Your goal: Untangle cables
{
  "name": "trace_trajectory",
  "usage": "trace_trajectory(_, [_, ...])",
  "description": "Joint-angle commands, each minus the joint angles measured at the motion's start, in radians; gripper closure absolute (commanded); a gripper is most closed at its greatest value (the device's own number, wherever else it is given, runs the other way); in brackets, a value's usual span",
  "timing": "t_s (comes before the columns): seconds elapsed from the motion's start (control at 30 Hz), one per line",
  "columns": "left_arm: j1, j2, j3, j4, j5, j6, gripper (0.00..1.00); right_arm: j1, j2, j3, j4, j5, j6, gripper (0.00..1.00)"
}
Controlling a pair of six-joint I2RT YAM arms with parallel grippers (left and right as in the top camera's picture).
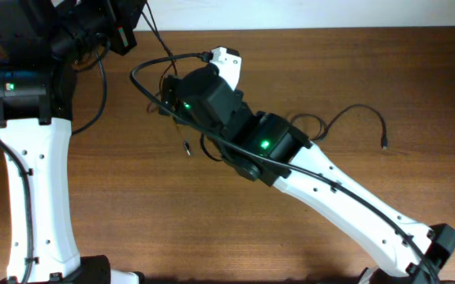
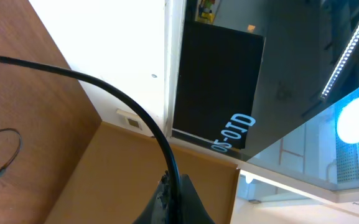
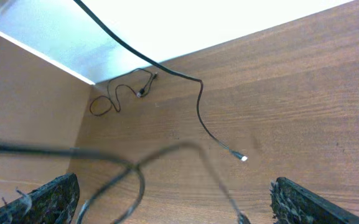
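Cables (image 3: 199,102): lower wide-open, empty right gripper (image 3: 173,205) over 1 strand, pinch near plug (image 3: 244,158), pull slowly; left gripper (image 2: 176,202) closed, contents unclear.

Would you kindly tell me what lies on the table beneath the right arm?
Thin black cables emerge either side of the right arm: a strand rightward, a plug end leftward. Their middle is covered by the arm.
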State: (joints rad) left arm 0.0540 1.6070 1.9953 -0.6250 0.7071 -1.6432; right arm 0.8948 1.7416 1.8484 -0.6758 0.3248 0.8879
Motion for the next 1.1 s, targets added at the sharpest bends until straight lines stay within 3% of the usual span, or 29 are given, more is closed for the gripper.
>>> trace_trajectory(0.0, [0.003, -0.03, 0.019, 0.003, 0.02, -0.03, 1.0, 0.003, 0.0, 0.0, -0.001, 0.004, -0.019, 0.02])
trace_trajectory(0.37, [0.003, -0.03, 0.019, 0.002, 0.034, -0.05, 1.0, 0.002, 0.1, 0.0, 0.083, -0.063, -0.016, 0.01])
trace_trajectory(0.4, [0.003, -0.03, 0.019, 0.002, 0.034, -0.05, 1.0, 0.002, 0.121, 0.0, 0.083, -0.079, -0.016, 0.05])
trace_trajectory(0.43, [0.003, -0.03, 0.019, 0.002, 0.034, -0.05, 1.0, 0.002, 0.137, 0.0, 0.08, -0.082, -0.016, 0.27])
trace_trajectory(0.47, [0.003, -0.03, 0.019, 0.002, 0.034, -0.05, 1.0, 0.002, 0.162, 0.0, 0.068, -0.082, -0.016, 0.62])
trace_trajectory(0.5, [0.003, -0.03, 0.019, 0.002, 0.033, -0.05, 1.0, 0.002, 0.169, 0.0, 0.045, -0.079, -0.016, 0.82])
trace_trajectory(0.57, [0.003, -0.03, 0.019, -0.003, 0.01, -0.048, 1.0, 0.002, 0.156, 0.0, -0.01, -0.078, -0.017, 0.91])
trace_trajectory(0.67, [0.008, -0.03, 0.019, -0.098, -0.149, -0.032, 1.0, 0.002, 0.095, 0.0, -0.175, -0.017, -0.021, 0.91])
trace_trajectory(0.73, [0.016, -0.03, 0.019, -0.172, -0.257, 0.031, 1.0, 0.0, 0.039, 0.0, -0.354, 0.124, -0.02, 0.91])
trace_trajectory(0.87, [0.019, -0.03, 0.019, -0.26, -0.366, 0.121, 1.0, -0.04, -0.07, 0.0, -0.595, 0.286, -0.018, 0.91])
trace_trajectory(0.9, [0.019, -0.03, 0.019, -0.285, -0.388, 0.129, 1.0, -0.06, -0.1, 0.0, -0.631, 0.288, -0.021, 0.82])
trace_trajectory(0.93, [0.019, -0.03, 0.019, -0.297, -0.397, 0.157, 1.0, -0.085, -0.137, 0.0, -0.668, 0.29, -0.021, 0.57])
trace_trajectory(0.97, [0.019, -0.03, 0.019, -0.297, -0.398, 0.193, 1.0, -0.106, -0.167, 0.0, -0.689, 0.289, -0.021, 0.45])
trace_trajectory(1.07, [0.019, -0.03, 0.019, -0.313, -0.398, 0.209, 1.0, -0.159, -0.218, 0.0, -0.735, 0.29, -0.02, 0.45])
